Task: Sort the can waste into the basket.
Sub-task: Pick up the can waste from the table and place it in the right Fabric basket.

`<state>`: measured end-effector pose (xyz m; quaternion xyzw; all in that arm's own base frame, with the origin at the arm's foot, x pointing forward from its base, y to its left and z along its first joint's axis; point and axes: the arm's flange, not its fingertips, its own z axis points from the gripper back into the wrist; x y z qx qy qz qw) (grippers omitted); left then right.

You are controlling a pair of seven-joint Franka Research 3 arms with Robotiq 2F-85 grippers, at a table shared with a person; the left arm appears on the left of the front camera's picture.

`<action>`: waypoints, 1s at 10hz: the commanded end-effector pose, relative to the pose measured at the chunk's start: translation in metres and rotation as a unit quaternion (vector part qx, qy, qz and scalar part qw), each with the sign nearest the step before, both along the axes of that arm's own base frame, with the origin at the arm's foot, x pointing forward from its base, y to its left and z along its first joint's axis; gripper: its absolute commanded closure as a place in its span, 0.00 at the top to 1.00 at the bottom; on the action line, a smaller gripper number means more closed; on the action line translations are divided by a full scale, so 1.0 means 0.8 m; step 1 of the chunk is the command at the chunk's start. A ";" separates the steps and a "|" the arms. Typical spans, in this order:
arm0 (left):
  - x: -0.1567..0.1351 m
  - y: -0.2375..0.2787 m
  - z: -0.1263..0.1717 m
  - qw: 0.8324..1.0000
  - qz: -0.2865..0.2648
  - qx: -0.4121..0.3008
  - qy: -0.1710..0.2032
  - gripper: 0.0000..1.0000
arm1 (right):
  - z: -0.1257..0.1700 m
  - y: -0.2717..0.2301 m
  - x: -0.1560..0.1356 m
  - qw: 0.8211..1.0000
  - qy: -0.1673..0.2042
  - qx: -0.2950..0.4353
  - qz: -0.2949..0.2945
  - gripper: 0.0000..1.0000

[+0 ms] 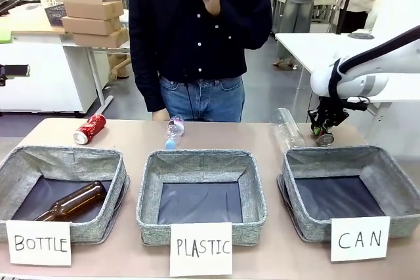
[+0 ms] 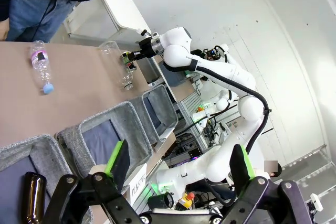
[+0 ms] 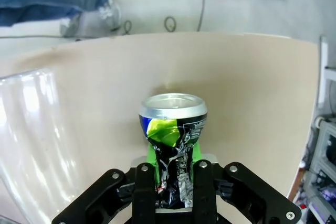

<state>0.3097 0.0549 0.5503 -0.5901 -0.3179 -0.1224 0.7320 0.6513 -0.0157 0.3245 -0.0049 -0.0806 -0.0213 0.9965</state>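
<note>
Nearest the robot, three square grey woven-fabric baskets stand in a row on the beige table (image 1: 230, 137).
- The left basket (image 1: 13, 170), carded "BOTTLE", holds one brown glass bottle (image 1: 75, 201) lying on its dark lining.
- The middle basket (image 1: 147, 188) is carded "PLASTIC".
- The right basket (image 1: 401, 188) carries the white "CAN" card (image 1: 359, 239); its dark lining is bare.

The left gripper (image 2: 179, 150) has its jaws spread wide, with nothing between the green pads (image 2: 116, 157).

Just beyond the far rim of the right basket, the right gripper (image 1: 325, 128) is pinched onto the crushed black can with silver and green marks (image 3: 173, 145). The can's silver rim points away from the wrist. Whether the can touches the table cannot be told.

A large clear plastic bottle (image 1: 287, 129) lies just beside this gripper, on its left. Further left, a small clear plastic bottle with a blue cap (image 1: 174, 130) lies near the far edge. The crushed red can with white print (image 1: 89, 128) lies behind the left basket, well apart from the right basket.

A person in a dark shirt (image 1: 197, 24) stands at the far side.
</note>
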 end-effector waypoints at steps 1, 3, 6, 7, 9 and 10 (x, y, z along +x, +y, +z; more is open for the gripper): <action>0.001 -0.002 0.002 1.000 -0.001 -0.007 -0.014 1.00 | 0.042 0.007 -0.048 1.000 -0.019 -0.011 0.001 0.00; 0.001 -0.002 0.002 1.000 -0.001 -0.007 -0.014 1.00 | 0.127 0.008 -0.171 0.985 -0.092 -0.005 0.148 0.00; 0.001 -0.002 0.002 1.000 -0.001 -0.007 -0.014 1.00 | 0.209 -0.017 -0.325 0.941 -0.155 0.077 0.290 0.00; 0.001 -0.002 0.002 1.000 -0.001 -0.007 -0.014 1.00 | 0.214 -0.022 -0.352 0.930 -0.100 0.095 0.340 0.00; 0.001 -0.002 0.002 1.000 -0.001 -0.007 -0.014 1.00 | 0.183 -0.007 -0.349 0.927 -0.010 0.052 0.371 0.00; 0.001 -0.002 0.002 1.000 -0.001 -0.007 -0.014 1.00 | 0.172 -0.002 -0.353 0.921 0.005 0.037 0.387 0.00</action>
